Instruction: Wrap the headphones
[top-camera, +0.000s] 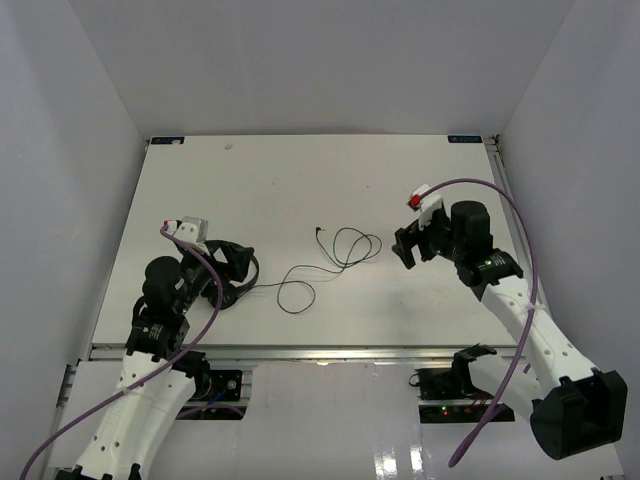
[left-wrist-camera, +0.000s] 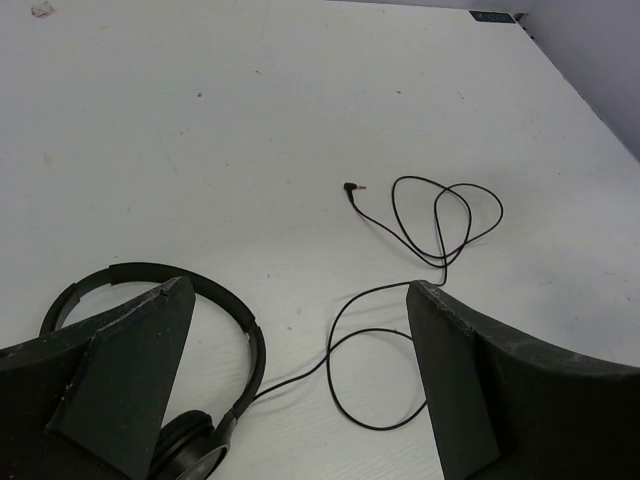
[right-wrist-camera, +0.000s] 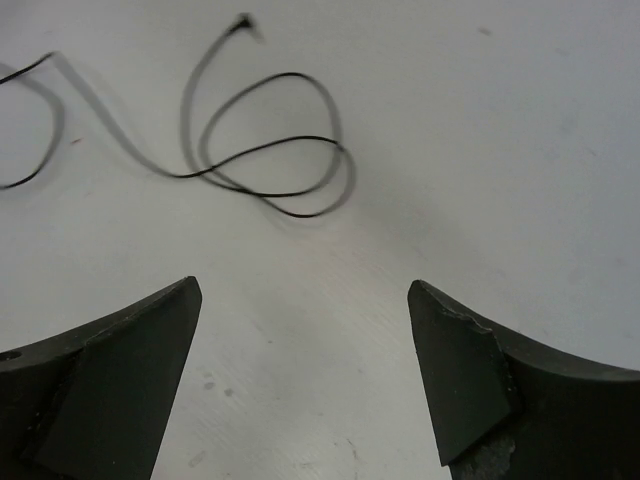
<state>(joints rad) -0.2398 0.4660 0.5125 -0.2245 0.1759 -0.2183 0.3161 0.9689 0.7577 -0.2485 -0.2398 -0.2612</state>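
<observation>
The black headphones lie flat at the table's left front. Their thin black cord runs right in loose loops and ends in a small plug. My left gripper is open well above the headphones. In the left wrist view, its left finger hides part of the headband and of one ear cup, and a cord loop lies between the fingers of the gripper. My right gripper is open and empty, right of the cord loops. The plug lies left of this gripper.
The white table is boxed in by grey walls on the left, back and right. Thick purple cables arc over both arms. A metal rail runs along the near edge.
</observation>
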